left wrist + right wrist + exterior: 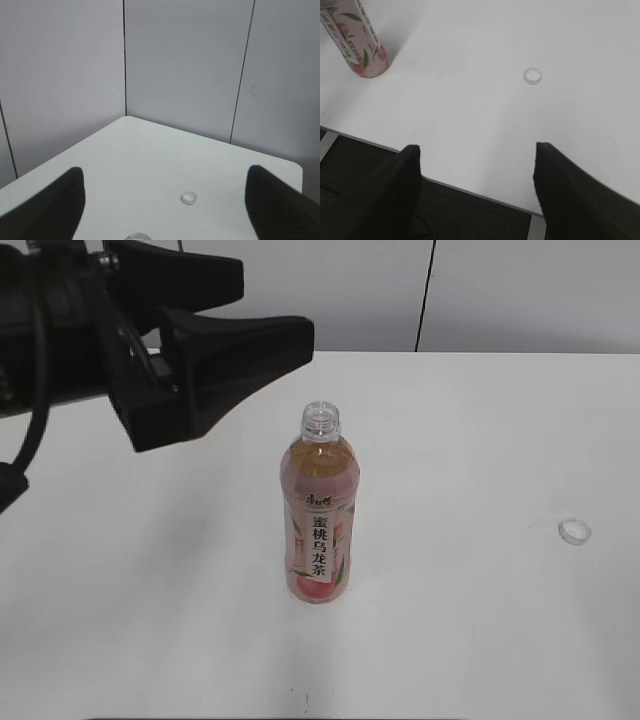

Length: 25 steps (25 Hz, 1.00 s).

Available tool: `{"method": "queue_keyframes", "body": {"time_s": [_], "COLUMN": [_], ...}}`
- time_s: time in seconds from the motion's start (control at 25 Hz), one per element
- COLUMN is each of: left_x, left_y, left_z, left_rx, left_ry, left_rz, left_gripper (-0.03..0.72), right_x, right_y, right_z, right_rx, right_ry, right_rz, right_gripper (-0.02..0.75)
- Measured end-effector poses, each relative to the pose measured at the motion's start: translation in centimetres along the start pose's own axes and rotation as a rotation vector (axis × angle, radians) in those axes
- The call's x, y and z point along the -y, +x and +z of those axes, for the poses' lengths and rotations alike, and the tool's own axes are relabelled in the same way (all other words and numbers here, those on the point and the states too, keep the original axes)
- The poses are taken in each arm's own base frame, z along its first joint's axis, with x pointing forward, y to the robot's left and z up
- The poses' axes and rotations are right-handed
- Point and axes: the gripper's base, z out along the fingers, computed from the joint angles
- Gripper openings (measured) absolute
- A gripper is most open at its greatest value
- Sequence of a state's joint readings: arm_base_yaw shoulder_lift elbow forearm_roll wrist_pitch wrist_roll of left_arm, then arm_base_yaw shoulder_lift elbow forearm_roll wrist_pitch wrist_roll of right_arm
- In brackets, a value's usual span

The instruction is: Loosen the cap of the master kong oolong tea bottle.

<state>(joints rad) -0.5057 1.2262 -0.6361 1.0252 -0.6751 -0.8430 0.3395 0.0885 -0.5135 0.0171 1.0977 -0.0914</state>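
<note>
In the right wrist view the bottle (355, 42) is cut off by the top left corner, so only its lower body and part of the label show; the neck lies out of frame. In the left wrist view just a sliver of the bottle's open mouth shows at the bottom edge, the rest below the frame. The cap (574, 532) on the right of the worktop (480, 620) is too small in every view to make out ribs or logo. The left gripper (165, 210) fingers (50, 210) are dark, blurred and cut by the bottom edge. The right gripper (477, 185) fingers (575, 195) likewise run off the bottom edge.
</note>
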Motion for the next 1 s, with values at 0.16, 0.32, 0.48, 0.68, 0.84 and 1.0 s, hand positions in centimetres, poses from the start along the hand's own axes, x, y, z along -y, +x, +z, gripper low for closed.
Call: {"method": "queue_keyframes", "body": {"time_s": [0.16,0.32,0.48,0.68,0.84,1.0], "left_x": [0.5,0.7,0.3,0.7,1.9,3.0], "left_y": [-1.4,-3.3,-4.4,-5.1,-5.5,-5.1], "left_z": [-1.2,-2.9,-5.0,-8.6,-11.9,-14.6], "left_rx": [0.044,0.127,0.137,0.169,0.211,0.17], "left_ry": [-0.014,-0.095,-0.262,-0.429,-0.511,-0.577], "left_rz": [-0.01,-0.041,-0.077,-0.125,-0.14,-0.157], "left_gripper": [0.592,0.587,0.585,0.583,0.583,0.583], "right_x": [0.0,0.0,0.0,0.0,0.0,0.0], "right_y": [0.0,0.0,0.0,0.0,0.0,0.0], "right_z": [0.0,0.0,0.0,0.0,0.0,0.0], "right_rx": [0.0,0.0,0.0,0.0,0.0,0.0], "right_ry": [0.0,0.0,0.0,0.0,0.0,0.0], "right_rz": [0.0,0.0,0.0,0.0,0.0,0.0], "right_gripper": [0.533,0.533,0.533,0.533,0.533,0.533]}}
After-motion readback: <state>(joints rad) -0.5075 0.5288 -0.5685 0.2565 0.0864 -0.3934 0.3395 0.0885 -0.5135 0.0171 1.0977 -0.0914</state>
